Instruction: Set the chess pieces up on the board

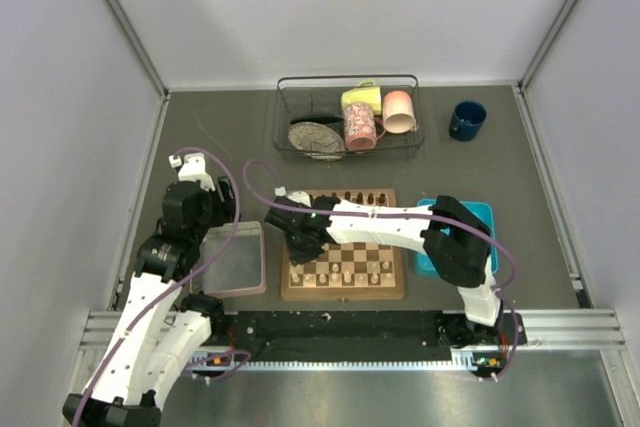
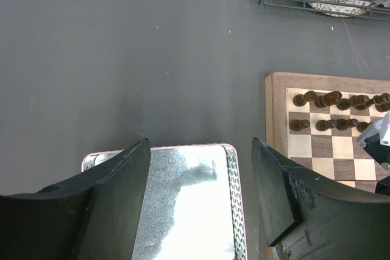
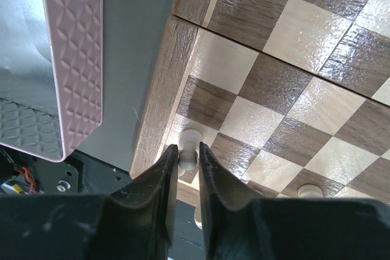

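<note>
The board (image 1: pixel 344 292) lies in the middle of the table between my arms. Dark brown pieces (image 1: pixel 360 197) stand in two rows along its far side and show in the left wrist view (image 2: pixel 332 98). Cream pieces (image 1: pixel 345 272) stand in the near rows. My right gripper (image 1: pixel 300 237) reaches across to the board's left edge. In the right wrist view it (image 3: pixel 188 149) is shut on the head of a cream pawn (image 3: pixel 192 137), whose base is at a light square by the border. My left gripper (image 2: pixel 201 150) is open and empty, hovering over the far end of the pinkish tray.
The clear pinkish tray (image 1: pixel 235 259) lies just left of the board. A blue tray (image 1: pixel 480 212) lies to the board's right, under the right arm. A wire rack (image 1: pixel 348 147) with mugs and a plate stands at the back. A blue mug (image 1: pixel 466 120) stands to its right.
</note>
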Action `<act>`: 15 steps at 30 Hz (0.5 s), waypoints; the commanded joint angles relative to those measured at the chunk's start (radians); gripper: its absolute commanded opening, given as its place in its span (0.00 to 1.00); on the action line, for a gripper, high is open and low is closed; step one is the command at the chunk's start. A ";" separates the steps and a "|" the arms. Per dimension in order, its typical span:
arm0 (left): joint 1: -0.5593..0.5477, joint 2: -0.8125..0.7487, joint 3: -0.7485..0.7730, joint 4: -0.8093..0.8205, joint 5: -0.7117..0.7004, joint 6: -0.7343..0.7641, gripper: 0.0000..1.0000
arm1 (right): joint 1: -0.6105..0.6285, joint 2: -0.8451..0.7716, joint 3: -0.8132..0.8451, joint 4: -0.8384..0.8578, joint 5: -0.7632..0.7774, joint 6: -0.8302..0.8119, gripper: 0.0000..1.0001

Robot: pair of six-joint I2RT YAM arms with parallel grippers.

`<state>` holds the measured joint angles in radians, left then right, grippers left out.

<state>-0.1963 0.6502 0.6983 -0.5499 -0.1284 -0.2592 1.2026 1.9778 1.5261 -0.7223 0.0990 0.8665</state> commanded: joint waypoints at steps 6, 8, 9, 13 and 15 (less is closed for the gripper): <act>0.001 -0.014 -0.008 0.036 0.000 0.012 0.72 | 0.014 0.018 0.028 0.017 0.010 0.011 0.31; 0.003 -0.014 -0.010 0.036 -0.002 0.012 0.72 | 0.014 0.012 0.028 0.015 0.011 0.011 0.32; 0.003 -0.014 -0.008 0.036 -0.002 0.012 0.72 | 0.014 0.009 0.029 0.017 0.019 0.011 0.33; 0.003 -0.011 -0.008 0.036 -0.004 0.012 0.72 | 0.008 -0.025 0.040 0.017 0.025 0.009 0.34; 0.001 -0.014 -0.010 0.036 -0.004 0.012 0.72 | -0.005 -0.037 0.043 0.018 0.018 0.008 0.35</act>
<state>-0.1963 0.6498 0.6968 -0.5499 -0.1284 -0.2588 1.2022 1.9911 1.5261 -0.7212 0.1051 0.8680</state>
